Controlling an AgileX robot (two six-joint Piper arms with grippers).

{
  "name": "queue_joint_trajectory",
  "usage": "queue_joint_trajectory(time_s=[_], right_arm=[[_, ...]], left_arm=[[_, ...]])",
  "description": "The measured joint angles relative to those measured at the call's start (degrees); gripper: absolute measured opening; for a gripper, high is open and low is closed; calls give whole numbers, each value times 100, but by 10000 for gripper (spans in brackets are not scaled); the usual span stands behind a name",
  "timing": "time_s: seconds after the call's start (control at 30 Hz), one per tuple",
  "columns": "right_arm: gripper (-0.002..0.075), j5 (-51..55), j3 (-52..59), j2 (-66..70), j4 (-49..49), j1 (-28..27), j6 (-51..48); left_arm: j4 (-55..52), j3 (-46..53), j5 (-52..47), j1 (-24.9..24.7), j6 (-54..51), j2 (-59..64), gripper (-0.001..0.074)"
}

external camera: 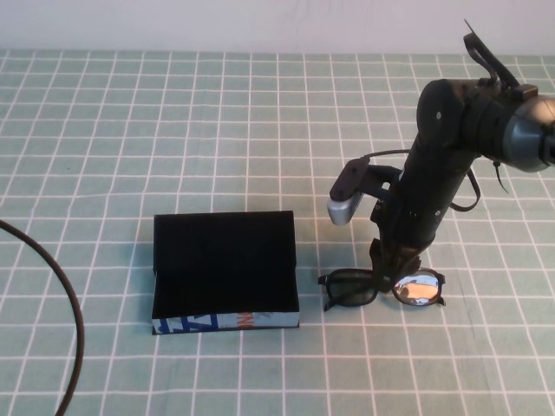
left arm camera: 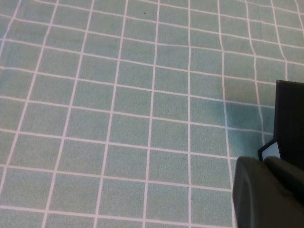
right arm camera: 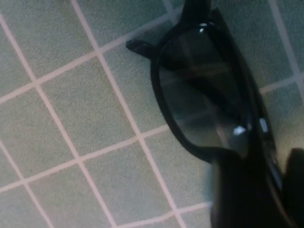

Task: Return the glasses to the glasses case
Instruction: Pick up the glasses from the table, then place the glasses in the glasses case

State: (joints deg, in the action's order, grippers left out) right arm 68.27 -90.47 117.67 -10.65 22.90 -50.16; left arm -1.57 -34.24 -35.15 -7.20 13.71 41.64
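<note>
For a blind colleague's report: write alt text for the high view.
The right tool reaches down onto the bridge of black glasses lying on a green checked tablecloth. To their left an open black glasses case sits empty, lid up. The left tool is out of view.

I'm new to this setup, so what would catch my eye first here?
The right claw reaching down onto the bridge of the black glasses on the checked cloth. To their left, apart from them, the glasses case lies open, black inside, its blue printed front toward the bottom of the high view. The left claw is out of the high view.
</note>
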Motion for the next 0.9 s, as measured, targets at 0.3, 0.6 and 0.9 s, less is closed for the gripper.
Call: queue_joint_trajectory(time_s=[0.3,0.6,0.9], right_arm=[[12,148,-133,0,-48,0,-40],[5,148,-1011,-202,-35,0,37],[5,191,-1840,-416,-1083,172,53]], left_arm=[[0,0,0,0,-13,0,-1],[0,0,0,0,-13,0,-1],[75,0,-10,0,-13,0,-1]])
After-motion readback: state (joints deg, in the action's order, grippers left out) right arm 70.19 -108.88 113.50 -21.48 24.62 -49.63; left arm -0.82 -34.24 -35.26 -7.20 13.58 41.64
